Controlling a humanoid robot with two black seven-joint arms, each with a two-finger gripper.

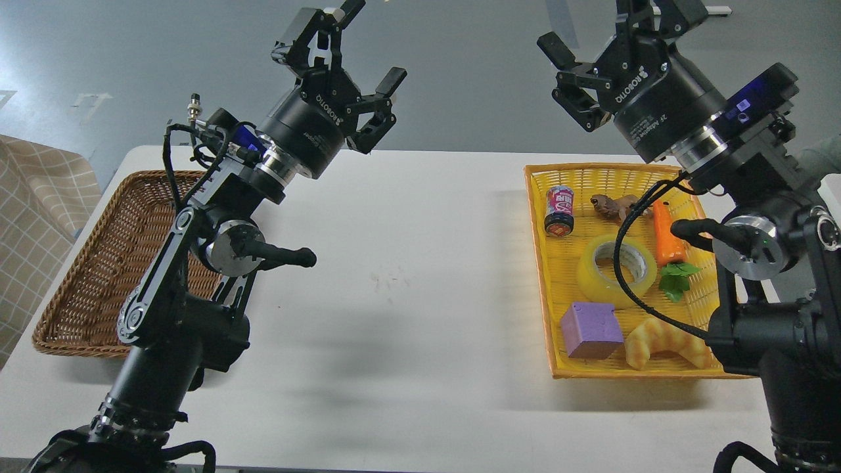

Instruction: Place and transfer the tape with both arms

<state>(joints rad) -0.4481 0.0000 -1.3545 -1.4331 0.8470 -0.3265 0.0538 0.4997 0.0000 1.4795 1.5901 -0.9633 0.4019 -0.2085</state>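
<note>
White counter [420, 276] carries two baskets. Right arm [755, 263] and its cable hide part of the yellow basket [545, 276]. Contents, one each: tape [601, 272] lying flat at centre, can [559, 210], carrot [667, 240], purple cube [591, 330], croissant [663, 345], and a brown item too small to identify. Wicker basket [85, 276] is partly hidden by the left arm [197, 263]. Left gripper [368, 62] and right gripper [604, 39] are raised, jaws open, holding nothing.

Translucent yellowish tape [616, 270] with grey-white core, purple cube [591, 330], orange carrot [668, 234] with green leaves, yellow woven tray [540, 276], brown wicker basket [98, 276], white bench [407, 289], beige checked cloth [33, 217]
</note>
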